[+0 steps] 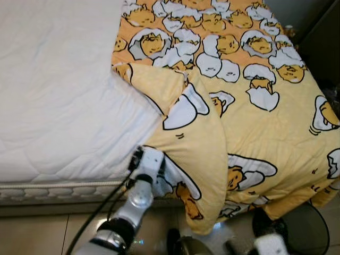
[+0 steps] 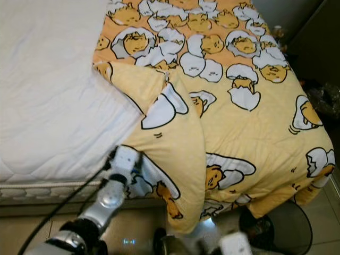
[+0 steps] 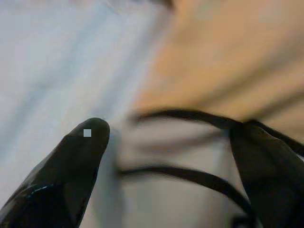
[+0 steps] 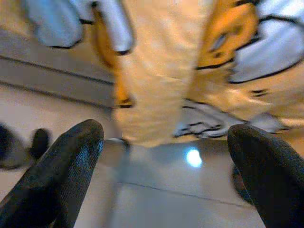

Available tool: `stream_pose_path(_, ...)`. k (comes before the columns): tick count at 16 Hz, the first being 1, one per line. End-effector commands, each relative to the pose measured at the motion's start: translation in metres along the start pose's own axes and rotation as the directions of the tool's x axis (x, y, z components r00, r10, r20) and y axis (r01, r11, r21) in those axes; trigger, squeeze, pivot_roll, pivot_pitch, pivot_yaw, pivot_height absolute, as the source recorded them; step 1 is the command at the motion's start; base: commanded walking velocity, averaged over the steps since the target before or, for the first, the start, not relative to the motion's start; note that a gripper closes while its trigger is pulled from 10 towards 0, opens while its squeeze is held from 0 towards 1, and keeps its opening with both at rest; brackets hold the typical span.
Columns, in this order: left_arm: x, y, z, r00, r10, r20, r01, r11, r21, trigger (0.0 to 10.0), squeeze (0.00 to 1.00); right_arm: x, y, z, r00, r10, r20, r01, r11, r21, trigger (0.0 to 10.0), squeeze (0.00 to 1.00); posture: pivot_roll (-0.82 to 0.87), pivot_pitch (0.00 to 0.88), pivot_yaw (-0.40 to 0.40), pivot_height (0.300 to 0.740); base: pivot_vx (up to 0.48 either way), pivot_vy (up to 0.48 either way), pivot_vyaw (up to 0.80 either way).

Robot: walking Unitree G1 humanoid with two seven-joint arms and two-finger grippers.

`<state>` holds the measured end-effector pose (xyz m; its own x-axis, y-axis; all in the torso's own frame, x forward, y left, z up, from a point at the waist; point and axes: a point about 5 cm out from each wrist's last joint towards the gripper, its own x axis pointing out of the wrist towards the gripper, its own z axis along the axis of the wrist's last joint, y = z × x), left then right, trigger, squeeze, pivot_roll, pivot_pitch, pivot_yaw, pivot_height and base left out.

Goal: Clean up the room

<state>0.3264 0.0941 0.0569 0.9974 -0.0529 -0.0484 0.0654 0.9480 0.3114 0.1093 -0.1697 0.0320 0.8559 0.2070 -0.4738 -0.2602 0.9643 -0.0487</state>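
Left tool (image 3: 166,142) apart at yellow blanket (image 1: 249,133) edge on bed (image 1: 58,106); right tool (image 4: 166,142) apart above floor (image 4: 156,194).

Lay bare and white on the left: bed (image 1: 58,95); draped over its right half, yellow quilt (image 1: 255,117).

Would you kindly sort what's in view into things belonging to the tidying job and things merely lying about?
Job: quilt, mattress, left claw at the quilt's hanging corner, right claw low near the floor.

Lying about: dark bin on the floor.
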Motion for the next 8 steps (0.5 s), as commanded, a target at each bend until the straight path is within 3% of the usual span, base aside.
stream_pose_path(1,-0.003,-0.006,0.005,0.999,-0.005,0.045,0.005,1.0,-0.013,10.0,0.0,-0.005,-0.004,-0.006,1.0,-0.009,-0.027,0.009,1.0,-0.002,10.0,0.0,-0.17,0.313,-0.157,0.74,0.0,0.0,0.0)
stream_pose_path(6,-0.009,-0.013,-0.009,0.998,-0.054,-0.032,0.053,0.998,-0.039,10.0,0.0,0.0,-0.006,-0.006,0.999,-0.005,-0.033,0.005,1.0,-0.013,10.0,0.0,-0.16,0.322,-0.163,0.74,0.0,0.0,0.0)
stream_pose_path(8,-0.016,-0.021,-0.028,0.977,-0.119,-0.178,0.106,0.991,-0.08,10.0,0.0,-0.003,-0.005,-0.008,0.999,-0.001,-0.044,0.0,1.0,-0.012,10.0,0.0,-0.16,0.329,-0.168,0.74,0.0,0.0,0.0)
